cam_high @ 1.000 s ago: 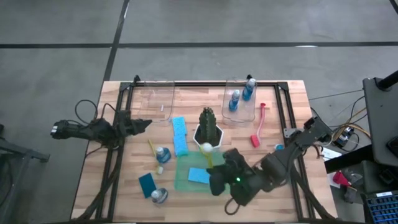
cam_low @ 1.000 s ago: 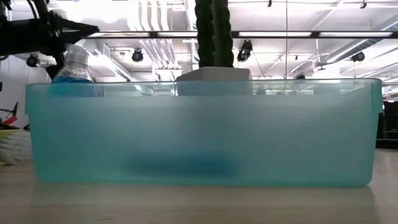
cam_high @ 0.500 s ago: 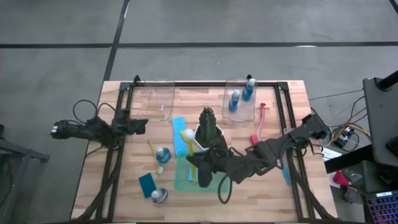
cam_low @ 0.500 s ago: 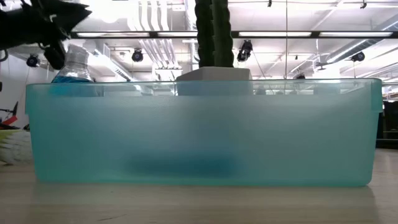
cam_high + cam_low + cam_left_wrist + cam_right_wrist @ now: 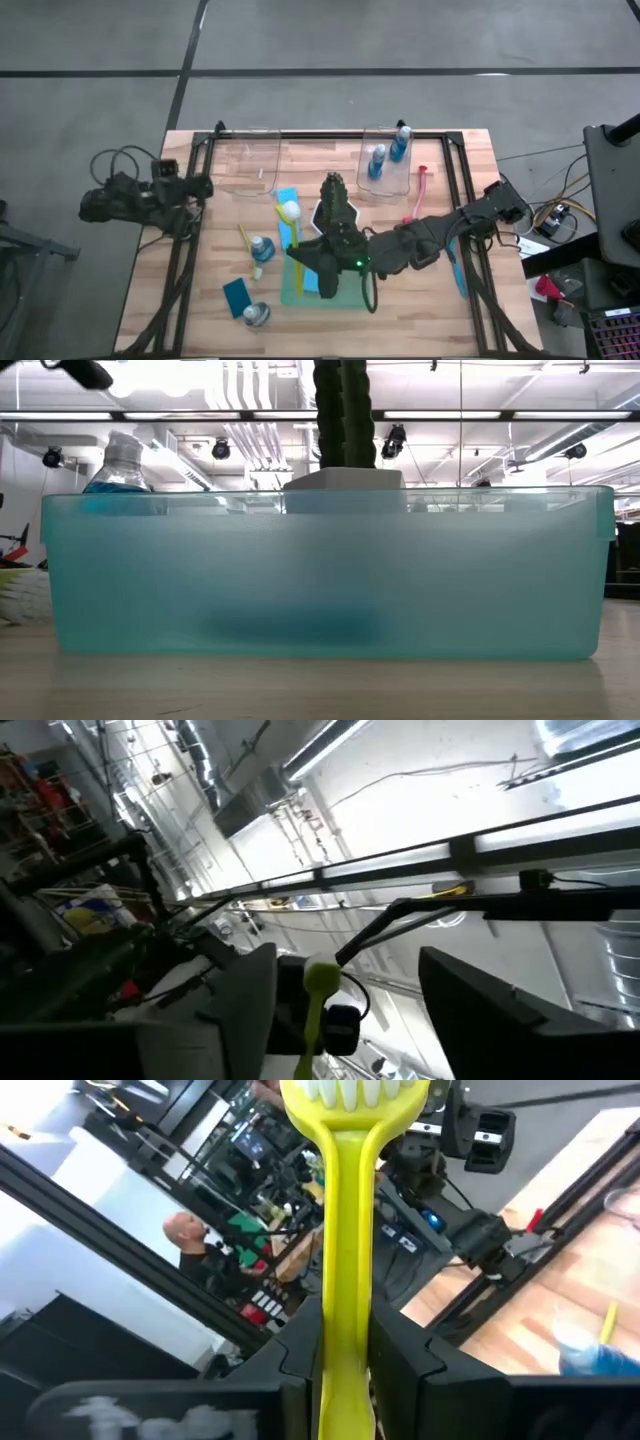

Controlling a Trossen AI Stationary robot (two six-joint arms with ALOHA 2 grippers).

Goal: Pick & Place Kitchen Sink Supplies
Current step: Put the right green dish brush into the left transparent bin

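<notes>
The tabletop (image 5: 470,160) is seen to be pale wood with visible plank grain, edged by a dark matt metal frame (image 5: 330,134). Clear, glossy plastic is shown in the bins (image 5: 248,160) at the far edge. A translucent, frosted green plastic is seen in the tray (image 5: 320,570). The yellow brush (image 5: 345,1230) appears as smooth, slightly glossy plastic. The sponge (image 5: 239,297) looks matt.

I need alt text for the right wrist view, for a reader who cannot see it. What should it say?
The right gripper is shut on a yellow brush, whose white bristles face toward the camera at the top edge. Behind it are the wooden table, black frame bars and a blurred room with a person.
</notes>
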